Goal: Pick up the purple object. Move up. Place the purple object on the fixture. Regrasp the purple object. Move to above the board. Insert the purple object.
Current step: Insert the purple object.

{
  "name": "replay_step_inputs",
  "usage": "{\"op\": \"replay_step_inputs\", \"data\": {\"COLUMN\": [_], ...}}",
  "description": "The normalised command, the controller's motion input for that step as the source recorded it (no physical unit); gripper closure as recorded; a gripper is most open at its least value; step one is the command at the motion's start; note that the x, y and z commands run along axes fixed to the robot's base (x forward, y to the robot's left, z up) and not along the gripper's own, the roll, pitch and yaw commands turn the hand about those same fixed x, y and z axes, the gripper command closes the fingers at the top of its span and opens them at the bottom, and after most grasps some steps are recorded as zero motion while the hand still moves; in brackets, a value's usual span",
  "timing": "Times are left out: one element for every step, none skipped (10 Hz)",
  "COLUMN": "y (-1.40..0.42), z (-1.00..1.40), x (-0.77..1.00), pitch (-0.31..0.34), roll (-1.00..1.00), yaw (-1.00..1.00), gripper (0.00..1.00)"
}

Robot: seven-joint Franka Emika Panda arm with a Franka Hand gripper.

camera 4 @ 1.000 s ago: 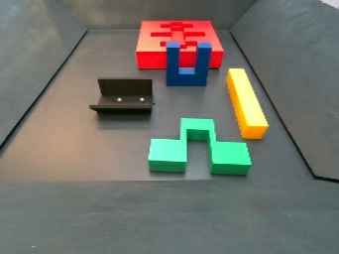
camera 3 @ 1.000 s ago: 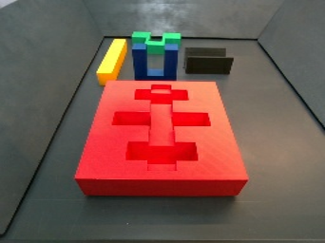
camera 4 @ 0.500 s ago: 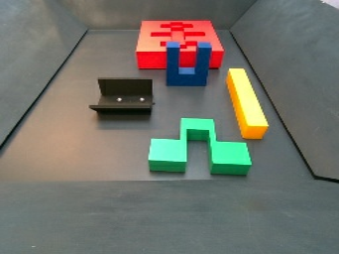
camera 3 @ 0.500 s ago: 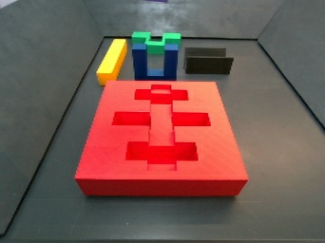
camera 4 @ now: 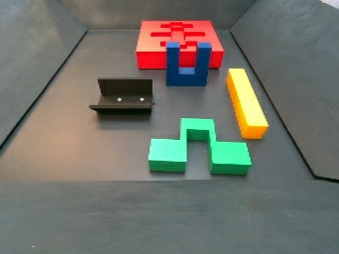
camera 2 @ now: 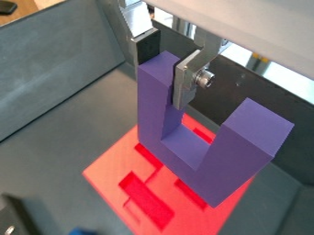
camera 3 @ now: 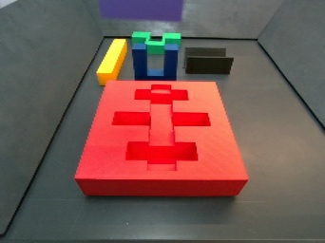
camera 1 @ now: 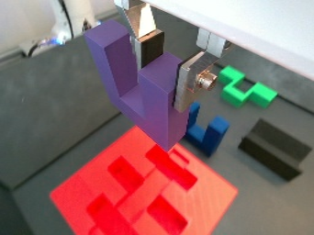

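Your gripper hangs high over the board, silver fingers clamped on one prong of the purple object. Its edge just shows at the top of a side view. Fixture sits bare on the floor, well apart.

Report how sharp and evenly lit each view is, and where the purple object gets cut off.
Both wrist views are sharp on the purple object clamped in the tool, above the board; background corners look pale and washed out. In a side view the purple object is cropped by the frame's upper edge. Both side views are evenly lit, without glare.
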Motion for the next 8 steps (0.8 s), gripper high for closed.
{"op": "replay_step_inputs", "data": {"y": [-0.34, -0.33, -0.27, -0.26, -0.28, -0.35, -0.44, -0.43], "z": [-0.56, -0.65, -0.68, -0.71, -0.69, -0.70, -0.73, -0.56], "x": [0.35, 0.29, 0.40, 0.42, 0.39, 0.31, 0.08, 0.00], "pitch": [-0.130, -0.147, -0.100, -0.064, -0.047, -0.041, -0.051, -0.063], "roll": [-0.11, -0.08, -0.10, -0.11, -0.10, -0.05, 0.00, 0.00], "yaw": [0.12, 0.10, 0.12, 0.12, 0.11, 0.09, 0.00, 0.00], "gripper": [1.00, 1.00, 1.00, 1.00, 1.00, 1.00, 1.00, 1.00]}}
